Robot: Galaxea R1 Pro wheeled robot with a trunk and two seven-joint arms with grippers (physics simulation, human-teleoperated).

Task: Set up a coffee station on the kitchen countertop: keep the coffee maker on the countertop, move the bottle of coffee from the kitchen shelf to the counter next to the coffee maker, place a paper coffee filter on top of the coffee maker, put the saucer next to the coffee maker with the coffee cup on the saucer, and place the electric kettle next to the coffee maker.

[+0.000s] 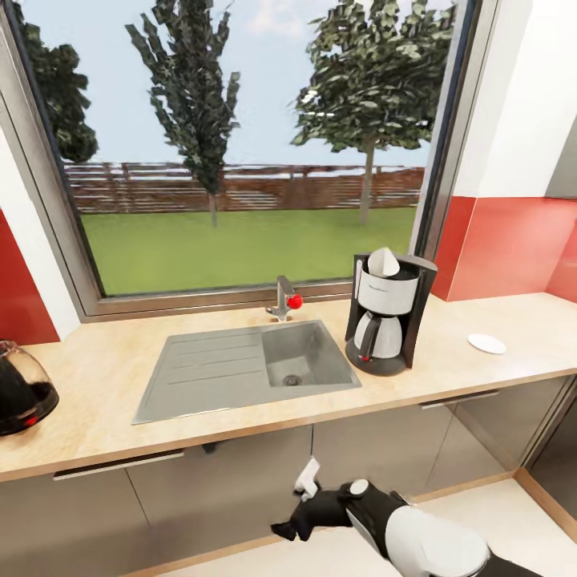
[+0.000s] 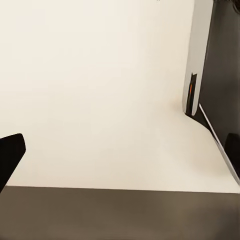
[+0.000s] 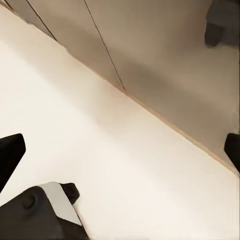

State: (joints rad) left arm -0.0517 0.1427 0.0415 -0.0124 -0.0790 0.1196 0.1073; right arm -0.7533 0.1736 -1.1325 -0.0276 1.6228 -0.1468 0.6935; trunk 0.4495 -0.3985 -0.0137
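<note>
**Tools idle below table; station part-stocked**

Right tool (image 1: 292, 513): head view, low in front of the cabinets, clear of the table (image 1: 104, 377); fingers look parted and hold nothing, though whether fully spread is hard to tell here.

Head view, items on table:
- Coffee maker (image 1: 388, 312), upright, right of the sink (image 1: 248, 369). White cone, apparently the filter (image 1: 383, 261), sits on top. Carafe in its base; contents cannot be told.
- Saucer (image 1: 486, 344), further right, apart from the maker, bare. No cup on it.
- Kettle (image 1: 22, 389), far left edge, well apart from the maker; dark, glassy body, fill level unclear.
- Sink basin: empty.

Left wrist view: two dark fingertips (image 2: 10, 156) over pale floor, the right one against a dark appliance edge; well spread, nothing between.

Right wrist view: fingertips (image 3: 10, 155) well spread, nothing between; floor and cabinet base beyond.

Risks, judged: kettle sits near the table's end, so a clumsy grasp could tip it off; raising an arm from below could strike the table edge.
</note>
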